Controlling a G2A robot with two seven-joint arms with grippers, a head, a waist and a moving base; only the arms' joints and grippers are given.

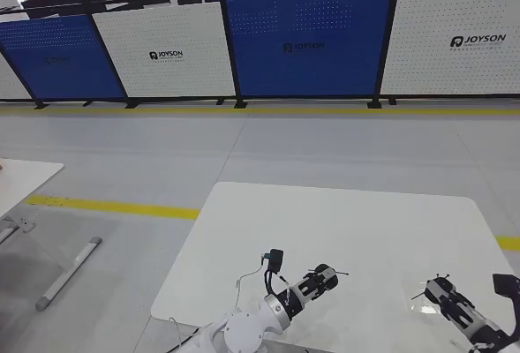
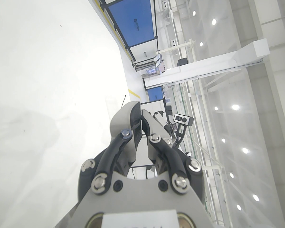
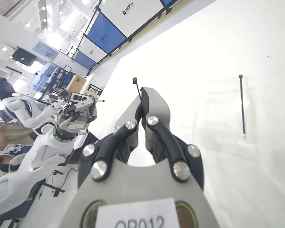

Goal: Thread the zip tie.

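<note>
Zip tie (image 3: 136,87) sticking out head-first along jaws of right gripper (image 3: 140,96) clamping it, left gripper (image 2: 141,110) pinching second tie (image 2: 123,101), third tie (image 3: 242,105) lying on table (image 3: 204,48).

We count three black zip ties, each a thin strap with a small square head.

- First zip tie (image 3: 135,84): pinched between closed fingers of right gripper (image 3: 140,100), head end sticking out past fingertips, above table (image 3: 204,48).
- Second zip tie (image 2: 123,101): clamped in left gripper (image 2: 141,115), short head end protruding beside finger.
- Third zip tie (image 3: 242,105): lies loose, flat and straight on table, well apart from both others.
</note>
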